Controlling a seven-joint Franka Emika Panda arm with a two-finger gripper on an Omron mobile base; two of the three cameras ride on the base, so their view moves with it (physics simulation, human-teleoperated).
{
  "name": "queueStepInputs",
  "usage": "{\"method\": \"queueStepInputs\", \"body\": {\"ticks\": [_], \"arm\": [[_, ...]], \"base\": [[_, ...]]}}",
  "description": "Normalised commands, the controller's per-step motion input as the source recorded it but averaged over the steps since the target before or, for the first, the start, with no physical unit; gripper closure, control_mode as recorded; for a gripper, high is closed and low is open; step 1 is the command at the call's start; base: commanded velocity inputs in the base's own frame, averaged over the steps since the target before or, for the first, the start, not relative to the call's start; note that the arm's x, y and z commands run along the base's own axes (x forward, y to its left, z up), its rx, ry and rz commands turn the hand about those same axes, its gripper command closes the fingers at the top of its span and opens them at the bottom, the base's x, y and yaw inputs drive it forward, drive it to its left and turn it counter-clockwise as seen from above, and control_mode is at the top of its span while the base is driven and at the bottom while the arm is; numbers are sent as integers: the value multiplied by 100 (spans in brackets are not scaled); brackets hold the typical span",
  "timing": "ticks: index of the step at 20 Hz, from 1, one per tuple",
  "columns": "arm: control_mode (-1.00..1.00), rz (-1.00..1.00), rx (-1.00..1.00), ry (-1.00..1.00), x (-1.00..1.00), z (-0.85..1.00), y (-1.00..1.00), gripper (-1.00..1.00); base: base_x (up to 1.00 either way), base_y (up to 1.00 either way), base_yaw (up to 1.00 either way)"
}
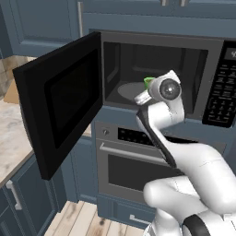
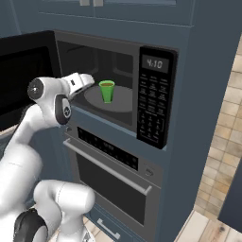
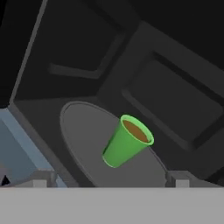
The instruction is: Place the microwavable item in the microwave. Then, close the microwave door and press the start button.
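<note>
Blue-grey kitchen cabinets surround the large black built-in microwave [image 2: 113,90], below which a dark oven with a silver bar handle [image 2: 106,172] is built in. Upright on the round grey turntable [image 2: 124,100], inside the dark cavity, stands the small bright green tapered cup [image 2: 107,91], with something brown seen inside it. The placing is therefore judged as done. The cup is not held: the two-finger gripper [image 3: 109,180] is at the cavity mouth, just before the cup, with its jaws standing wide apart and nothing between them. The wide black microwave door [image 1: 60,99] is swung fully open to the left. It is not yet closed, and the start button on the keypad panel of dark buttons [image 2: 152,106] is not yet pressed.
</note>
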Motion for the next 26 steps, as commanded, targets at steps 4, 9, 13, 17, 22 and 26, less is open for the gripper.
{"method": "queueStepInputs", "body": {"ticks": [4,9,13,17,22,26], "arm": [[-100,0,-5,0,-100,38,76,-100],[-100,1,-4,-1,-100,-6,51,-100],[-100,6,-8,-4,-100,-34,21,-100],[-100,12,-16,0,-100,-3,61,-100],[-100,15,-21,0,-100,1,84,-100],[-100,15,-20,-3,-100,0,79,-100]], "base": [[0,0,0],[0,0,0],[0,0,0],[0,0,0],[0,0,0],[0,0,0]]}}
